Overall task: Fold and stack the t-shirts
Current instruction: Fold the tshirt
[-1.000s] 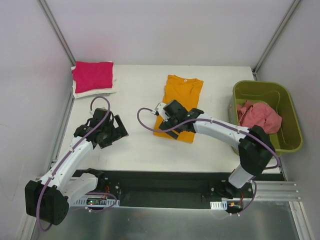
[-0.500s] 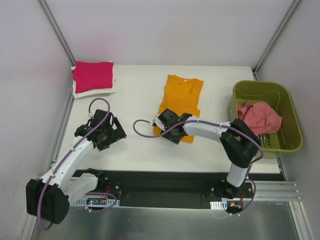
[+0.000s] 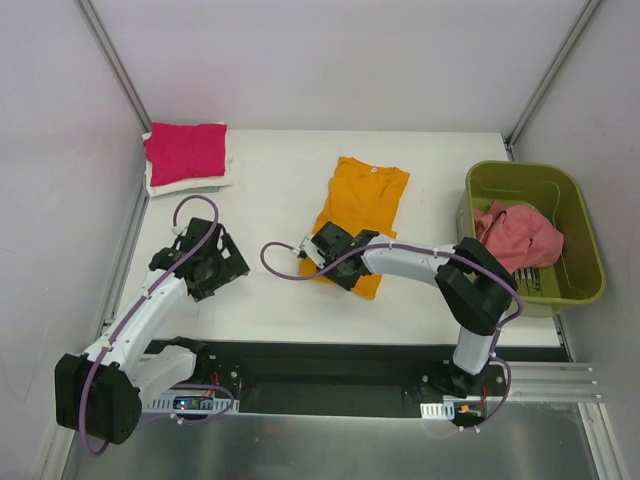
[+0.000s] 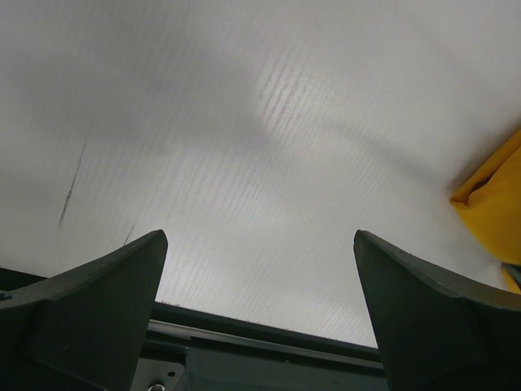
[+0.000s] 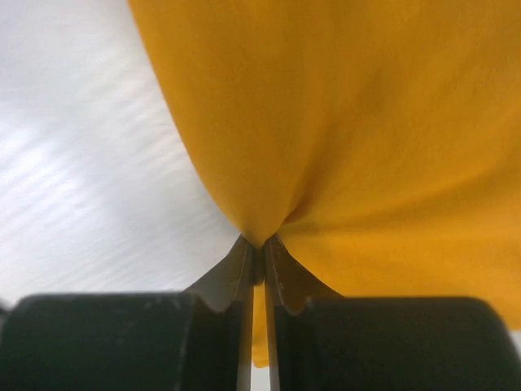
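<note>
The right gripper is clamped on a pinch of cloth partway along the near hem of the orange-yellow cotton t-shirt. From the fingers the shirt is seen running away toward the far edge of the white table, long axis near-to-far and slightly tilted, collar at the far end. It is laid flat mid-table as a narrow strip, puckered only at the gripped spot. The left gripper is spread wide with nothing held, low toward the near-left corner, the shirt off to its right. The right arm is judged nearer.
</note>
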Tool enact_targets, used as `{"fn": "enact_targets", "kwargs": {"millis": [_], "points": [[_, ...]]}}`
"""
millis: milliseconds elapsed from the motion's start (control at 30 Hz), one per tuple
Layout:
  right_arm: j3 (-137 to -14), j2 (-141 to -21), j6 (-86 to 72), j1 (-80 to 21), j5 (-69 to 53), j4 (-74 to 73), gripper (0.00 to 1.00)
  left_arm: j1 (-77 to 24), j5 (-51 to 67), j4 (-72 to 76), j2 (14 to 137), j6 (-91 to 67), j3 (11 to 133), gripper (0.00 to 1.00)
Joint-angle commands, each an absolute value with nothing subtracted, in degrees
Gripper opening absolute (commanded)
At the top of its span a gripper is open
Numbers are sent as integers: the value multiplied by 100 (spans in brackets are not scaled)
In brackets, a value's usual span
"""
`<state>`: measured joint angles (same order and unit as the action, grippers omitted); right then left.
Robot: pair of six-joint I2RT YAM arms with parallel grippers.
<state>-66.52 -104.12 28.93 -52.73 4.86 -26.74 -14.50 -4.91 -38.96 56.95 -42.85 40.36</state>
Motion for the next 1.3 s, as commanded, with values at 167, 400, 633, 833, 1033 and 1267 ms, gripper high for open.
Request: {"fn": "enact_targets", "kwargs": {"millis": [167, 400, 633, 833, 1033, 1267], "points": [[-6697, -9063, 1486, -6170, -2299, -3358, 4, -1231, -703, -4008, 5643, -4122, 4254, 99], [-7057, -8455, 1283, -6022, -2892, -3673, 4, -1099, -730, -4008, 5564, -4122, 4236, 99], [-7470, -8508, 1546, -4941, -2250, -4306, 4, -1081, -738, -4008, 5642, -4122, 4298, 99], [-7883, -8709, 2091, -4097, -2119, -4447, 4, -1081, -730, -3990, 5722, -4096, 4394, 99], [-8349, -9254, 3135, -3569, -1828, -4684, 5, -1081, -650, -3929, 5862, -4025, 4474, 99], [-9095, -9745, 4244, -3173, -2451, -4772, 6, -1081, -598, -3832, 6117, -3990, 4553, 99]]}}
